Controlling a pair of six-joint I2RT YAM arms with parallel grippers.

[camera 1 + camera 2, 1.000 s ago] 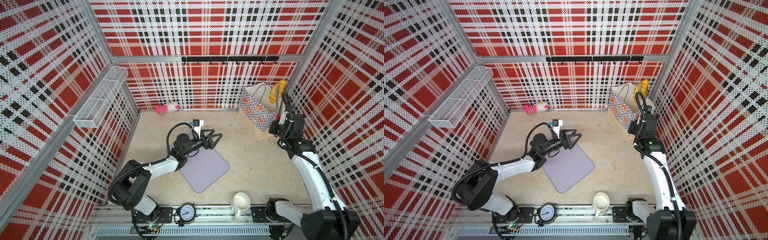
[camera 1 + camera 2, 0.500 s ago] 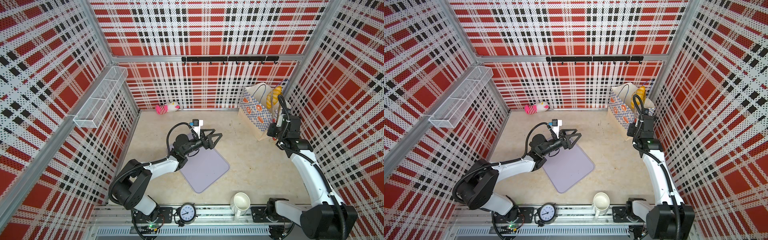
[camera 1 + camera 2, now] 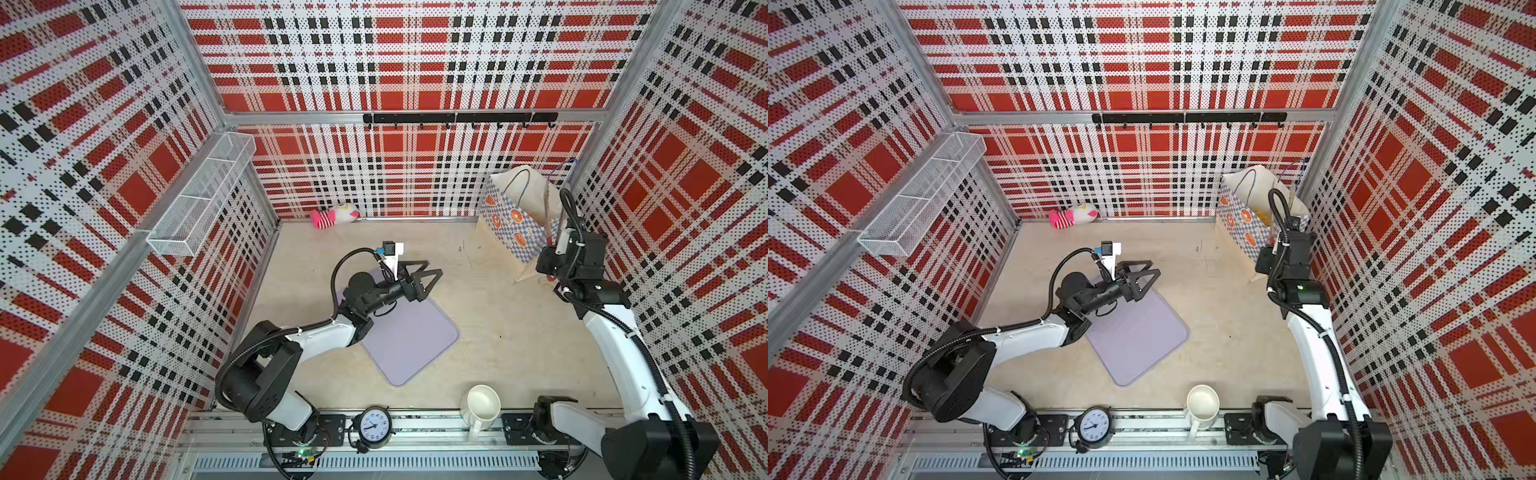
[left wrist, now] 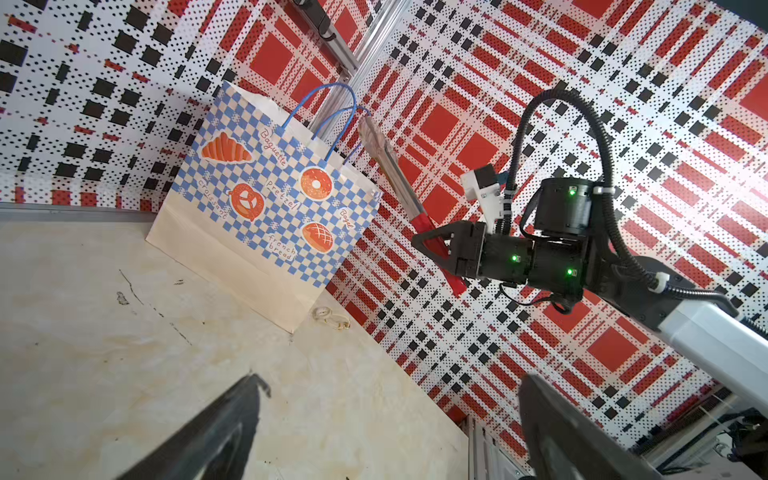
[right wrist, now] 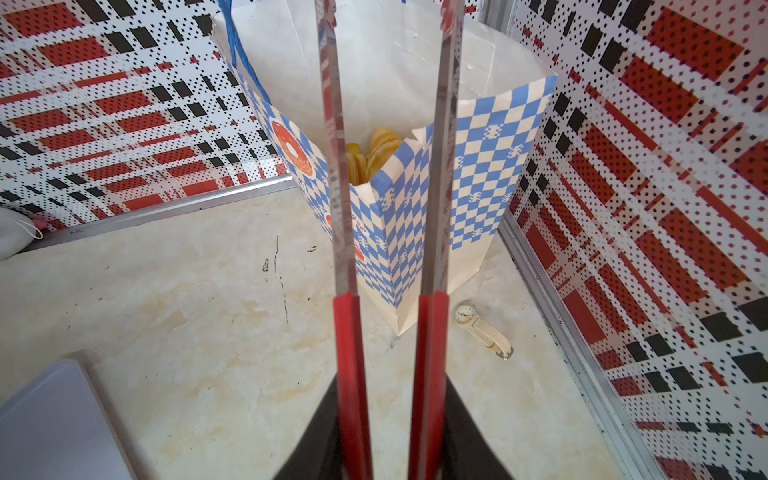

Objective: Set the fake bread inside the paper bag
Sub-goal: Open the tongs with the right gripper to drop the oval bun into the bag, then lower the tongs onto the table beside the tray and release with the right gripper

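The paper bag [image 3: 513, 224] [image 3: 1241, 216] [image 4: 266, 208] stands open in the back right corner, with blue-and-white checks and orange pastry prints. Golden fake bread [image 5: 374, 153] [image 3: 1262, 216] lies inside it, mostly hidden by the bag wall. My right gripper [image 5: 390, 386] [image 4: 432, 245] is shut on the red handles of metal tongs [image 5: 440, 166] [image 4: 390, 166]. The tong arms stand apart, empty, and reach over the bag's mouth. My left gripper [image 3: 432, 268] [image 3: 1152, 268] [image 4: 390, 380] hangs open and empty over the middle of the floor, facing the bag.
A lilac mat [image 3: 409, 336] lies under the left arm. A pink-and-white plush toy [image 3: 334, 216] rests at the back wall. A white jug [image 3: 482, 405] and a clock [image 3: 376, 426] stand at the front rail. A wristwatch [image 5: 482, 328] lies beside the bag.
The yellow bread held in the tongs above the bag has gone down into the bag. The tong arms have spread apart. The left arm has not moved.
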